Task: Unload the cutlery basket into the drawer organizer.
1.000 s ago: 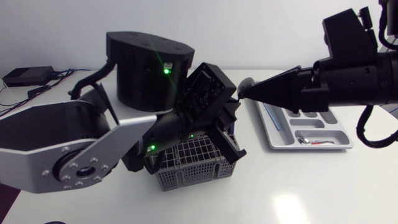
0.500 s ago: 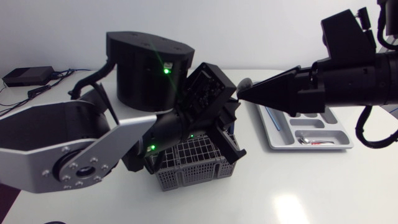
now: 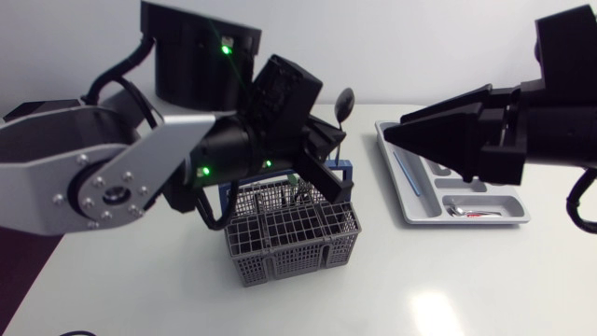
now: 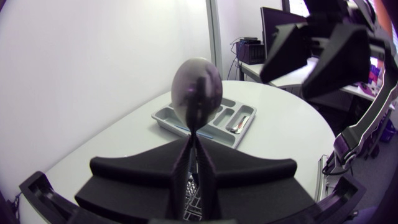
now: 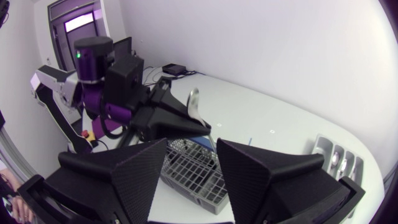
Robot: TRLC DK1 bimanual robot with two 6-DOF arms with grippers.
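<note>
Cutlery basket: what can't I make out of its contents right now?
Head view: the left gripper overhangs the rear of the cutlery basket; pieces inside are too dark to name.
Left wrist view: the fingers holding the spoon hide nearly all of it.
Right wrist view: fingers of the right gripper cover its sides; contents too small.

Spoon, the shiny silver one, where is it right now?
In the head view, the shiny silver metal spoon stands bowl-up near the middle, pinched by the left gripper above the grey wire cutlery basket, left of the grey drawer organizer.
</note>
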